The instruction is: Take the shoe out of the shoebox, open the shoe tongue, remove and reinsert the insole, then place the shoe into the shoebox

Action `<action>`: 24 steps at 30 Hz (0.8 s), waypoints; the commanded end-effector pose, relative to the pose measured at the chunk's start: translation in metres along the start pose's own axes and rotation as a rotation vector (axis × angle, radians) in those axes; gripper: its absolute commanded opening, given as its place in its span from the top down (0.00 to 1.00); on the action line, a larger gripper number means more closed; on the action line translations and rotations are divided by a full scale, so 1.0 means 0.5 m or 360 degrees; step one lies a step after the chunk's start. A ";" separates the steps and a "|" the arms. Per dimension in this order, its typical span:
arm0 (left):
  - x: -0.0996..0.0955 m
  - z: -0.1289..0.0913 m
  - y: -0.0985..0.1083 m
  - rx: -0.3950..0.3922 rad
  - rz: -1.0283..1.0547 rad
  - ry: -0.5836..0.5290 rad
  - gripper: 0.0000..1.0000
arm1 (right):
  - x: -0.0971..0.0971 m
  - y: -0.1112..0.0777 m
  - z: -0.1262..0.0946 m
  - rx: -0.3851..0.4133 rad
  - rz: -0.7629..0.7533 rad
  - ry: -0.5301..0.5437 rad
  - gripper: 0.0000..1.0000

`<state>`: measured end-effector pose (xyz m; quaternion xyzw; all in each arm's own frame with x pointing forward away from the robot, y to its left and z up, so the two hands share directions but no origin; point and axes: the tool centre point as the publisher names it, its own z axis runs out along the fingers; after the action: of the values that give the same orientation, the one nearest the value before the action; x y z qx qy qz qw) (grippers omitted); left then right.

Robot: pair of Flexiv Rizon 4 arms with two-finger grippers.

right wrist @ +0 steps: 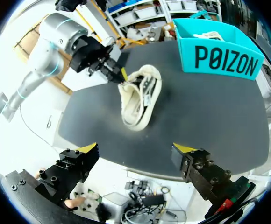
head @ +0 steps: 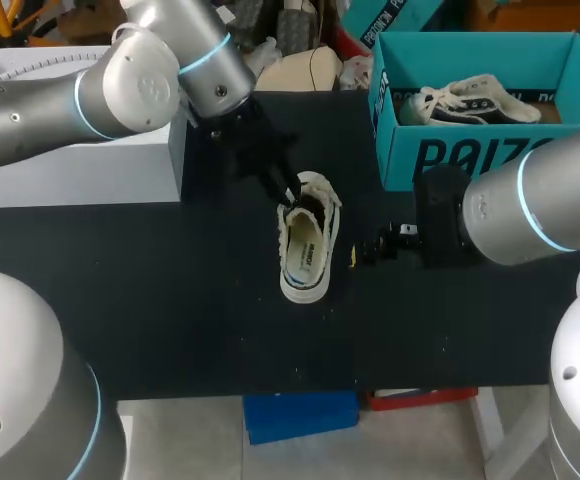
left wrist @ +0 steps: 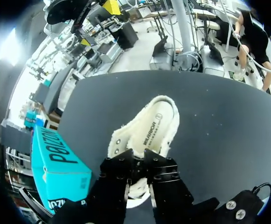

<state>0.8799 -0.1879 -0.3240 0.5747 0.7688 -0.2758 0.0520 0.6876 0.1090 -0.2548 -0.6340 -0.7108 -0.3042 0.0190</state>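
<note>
Your black tabletop point(head: 170, 300) carries a white box point(head: 80, 170) at its far left. The teal shoebox point(head: 470, 160) stands open at the far right. A laced shoe point(head: 465, 103) lies inside the shoebox.

The white shoe point(head: 305, 250) you are working on is out of the shoebox. It rests sole-down near the middle of the tabletop, well apart from both boxes. Its opening faces up, so you can see the printed insole point(left wrist: 155, 125) lying inside it.

Your left tool point(head: 292, 192) is down on the shoe's far end, where the eyelets sit. Its tips are in view at the shoe's edge, nearly shut, though you cannot tell whether they are starting to open.

Your right tool point(right wrist: 136, 149) hangs over the tabletop to the right of the shoe, apart from it. It is spread wide with nothing in it.
</note>
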 end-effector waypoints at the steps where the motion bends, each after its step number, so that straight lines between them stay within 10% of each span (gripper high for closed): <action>1: 0.021 -0.051 -0.036 -0.0003 -0.0062 0.0059 0.57 | 0.003 0.006 -0.008 -0.0012 -0.0052 0.0008 0.00; 24: 0.176 -0.081 -0.104 0.0069 -0.0407 0.0139 0.21 | -0.022 0.072 -0.018 0.0461 -0.0070 -0.0246 0.00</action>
<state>0.8179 -0.1079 -0.3081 0.4881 0.8276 -0.2754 -0.0326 0.7116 0.0874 -0.2399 -0.6259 -0.7562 -0.1852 0.0461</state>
